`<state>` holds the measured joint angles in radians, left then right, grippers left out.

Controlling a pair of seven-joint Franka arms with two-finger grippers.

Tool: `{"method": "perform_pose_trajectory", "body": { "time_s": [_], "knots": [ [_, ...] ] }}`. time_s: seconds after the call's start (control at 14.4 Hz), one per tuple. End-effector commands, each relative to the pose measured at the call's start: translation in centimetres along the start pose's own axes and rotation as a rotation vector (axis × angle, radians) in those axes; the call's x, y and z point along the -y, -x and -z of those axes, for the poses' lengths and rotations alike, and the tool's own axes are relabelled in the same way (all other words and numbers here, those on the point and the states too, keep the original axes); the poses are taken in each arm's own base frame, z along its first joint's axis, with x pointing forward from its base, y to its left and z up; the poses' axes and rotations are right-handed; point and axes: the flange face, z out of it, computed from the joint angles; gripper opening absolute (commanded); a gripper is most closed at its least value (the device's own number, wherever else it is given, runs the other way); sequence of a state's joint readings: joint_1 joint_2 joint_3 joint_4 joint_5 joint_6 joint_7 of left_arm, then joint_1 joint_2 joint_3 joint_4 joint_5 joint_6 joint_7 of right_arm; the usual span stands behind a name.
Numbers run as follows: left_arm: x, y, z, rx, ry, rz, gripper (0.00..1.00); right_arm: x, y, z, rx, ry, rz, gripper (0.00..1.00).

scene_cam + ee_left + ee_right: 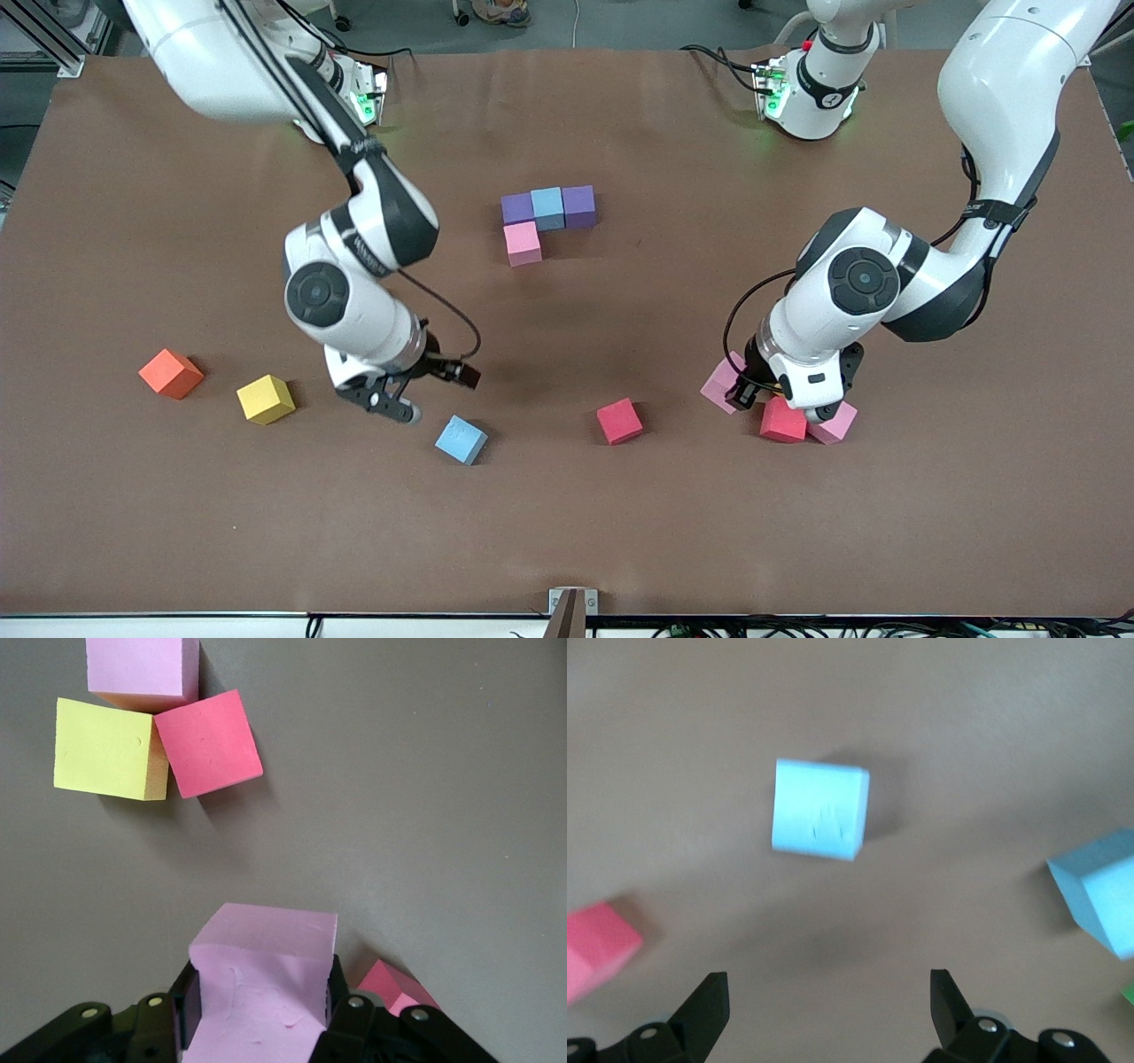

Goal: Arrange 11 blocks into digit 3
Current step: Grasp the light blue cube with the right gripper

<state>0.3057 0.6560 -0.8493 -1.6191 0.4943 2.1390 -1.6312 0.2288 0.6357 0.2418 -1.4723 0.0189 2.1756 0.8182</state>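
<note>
Pink block (pixel 261 983) pinched square in the left gripper (pixel 257 1014), base hidden; right gripper (pixel 824 1010) spread over table.

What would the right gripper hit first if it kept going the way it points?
Likely bare table: the open right gripper points down at it, with the light blue block just ahead of the fingers, though depth is unclear.

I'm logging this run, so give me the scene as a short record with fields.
started figure: purple block, light blue block, purple block in a row, pink block touching nearer the camera
left gripper: shut on a pink block, by the red block
right gripper: open, above a loose light blue block
other loose: yellow block, red block, orange cube
</note>
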Motion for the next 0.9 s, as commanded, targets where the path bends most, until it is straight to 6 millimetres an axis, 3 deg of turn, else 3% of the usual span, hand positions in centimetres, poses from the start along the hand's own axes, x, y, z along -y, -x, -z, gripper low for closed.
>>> {"method": "perform_pose_trajectory", "body": {
  "time_s": [0.0,0.14,0.28,0.62,0.83],
  "knots": [
    [-0.3,-0.2,0.2,-0.019,-0.002,-0.017,0.07,2.1,-2.6,-1.0,-0.010,-0.058,-0.077,1.00],
    [-0.3,-0.3,0.2,-0.020,-0.002,-0.017,0.07,1.6,-5.2,-2.4,-0.054,-0.080,-0.105,1.00],
    [-0.2,-0.5,0.1,-0.022,-0.004,-0.015,0.07,0.6,-6.1,-5.3,-0.070,-0.051,-0.111,1.00],
    [-0.2,-0.5,0.0,-0.021,-0.006,-0.018,0.07,0.7,-5.4,-7.1,-0.049,-0.010,-0.115,1.00],
    [-0.2,-0.6,0.1,-0.023,-0.005,-0.024,0.07,1.8,-4.6,-7.4,-0.054,-0.017,-0.124,1.00]
  ]
}}
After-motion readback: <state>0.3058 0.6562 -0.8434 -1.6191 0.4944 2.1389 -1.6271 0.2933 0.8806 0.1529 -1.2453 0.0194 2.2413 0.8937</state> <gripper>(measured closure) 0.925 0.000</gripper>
